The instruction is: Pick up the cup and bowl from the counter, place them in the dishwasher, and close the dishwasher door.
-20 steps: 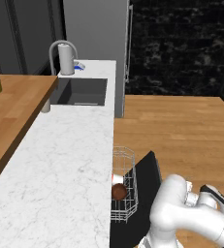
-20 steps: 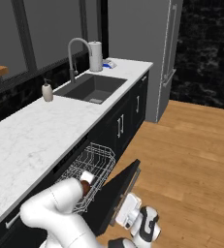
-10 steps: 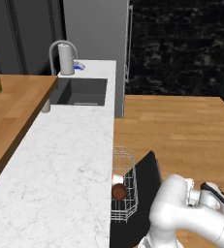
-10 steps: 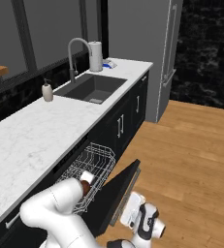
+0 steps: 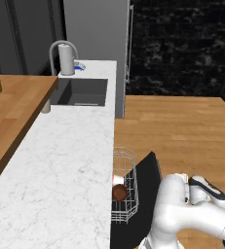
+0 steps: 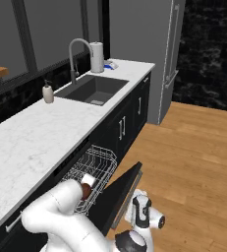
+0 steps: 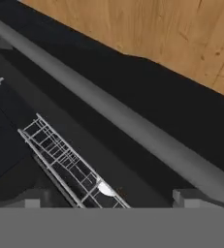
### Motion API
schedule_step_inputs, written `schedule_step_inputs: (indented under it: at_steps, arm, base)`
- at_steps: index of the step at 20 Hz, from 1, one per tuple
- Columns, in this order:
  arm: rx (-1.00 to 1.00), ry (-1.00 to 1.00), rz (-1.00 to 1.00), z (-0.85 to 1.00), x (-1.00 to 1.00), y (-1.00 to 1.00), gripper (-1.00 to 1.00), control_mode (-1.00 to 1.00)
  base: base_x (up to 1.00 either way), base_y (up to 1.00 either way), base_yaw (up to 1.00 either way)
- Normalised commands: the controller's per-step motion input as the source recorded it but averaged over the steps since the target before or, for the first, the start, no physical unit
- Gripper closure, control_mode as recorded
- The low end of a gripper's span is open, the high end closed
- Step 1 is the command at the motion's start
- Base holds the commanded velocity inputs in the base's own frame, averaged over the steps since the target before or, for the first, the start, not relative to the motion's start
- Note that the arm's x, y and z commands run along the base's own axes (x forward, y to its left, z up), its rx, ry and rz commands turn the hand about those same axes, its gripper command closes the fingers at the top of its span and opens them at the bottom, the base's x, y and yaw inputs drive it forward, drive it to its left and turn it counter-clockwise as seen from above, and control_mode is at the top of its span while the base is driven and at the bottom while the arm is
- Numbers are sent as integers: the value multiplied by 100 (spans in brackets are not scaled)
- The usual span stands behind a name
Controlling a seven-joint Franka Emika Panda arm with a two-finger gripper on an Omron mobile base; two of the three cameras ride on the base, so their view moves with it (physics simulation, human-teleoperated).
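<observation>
Right now I'm reading everything off the dishwasher door (image 6: 119, 196), which hangs partly lowered, its top edge leaning out over the wooden floor (image 6: 193, 147). Beyond that edge I have bare floor running away to the tall grey refrigerator (image 6: 149, 54). Behind the door the white wire rack (image 6: 93, 172) is pulled out from the dishwasher (image 5: 133, 204), holding the dark bowl (image 5: 119, 192) with the cup (image 5: 117, 180) touching it just behind. Above the door the white marble counter (image 5: 70, 160) stretches back to the sink (image 5: 80, 92) and faucet (image 6: 77, 54). My gripper (image 7: 108, 206) sits close over the door's long grey handle bar (image 7: 108, 114), its fingers (image 7: 188, 197) spread wide apart and clamped on nothing.
</observation>
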Motion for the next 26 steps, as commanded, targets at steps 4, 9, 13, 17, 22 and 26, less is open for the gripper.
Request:
schedule_step_inputs:
  at_steps: [4, 9, 13, 17, 22, 26]
  arm:
    - [3, 19, 27, -100, 27, -98, -100, -100]
    - [10, 13, 38, -100, 40, -58, -100, -100]
    - [21, 0, 47, -100, 63, 13, -100, -100]
    - [31, 0, 48, -100, 69, 54, -100, -100]
    - [42, -2, 50, -100, 53, 87, -100, -100]
    - [56, -18, 49, -100, 9, 83, -100, -100]
  base:
    - [0, 0, 0]
    - [0, 0, 0]
    - [0, 0, 0]
    - [0, 0, 0]
    - [0, 0, 0]
    - [0, 0, 0]
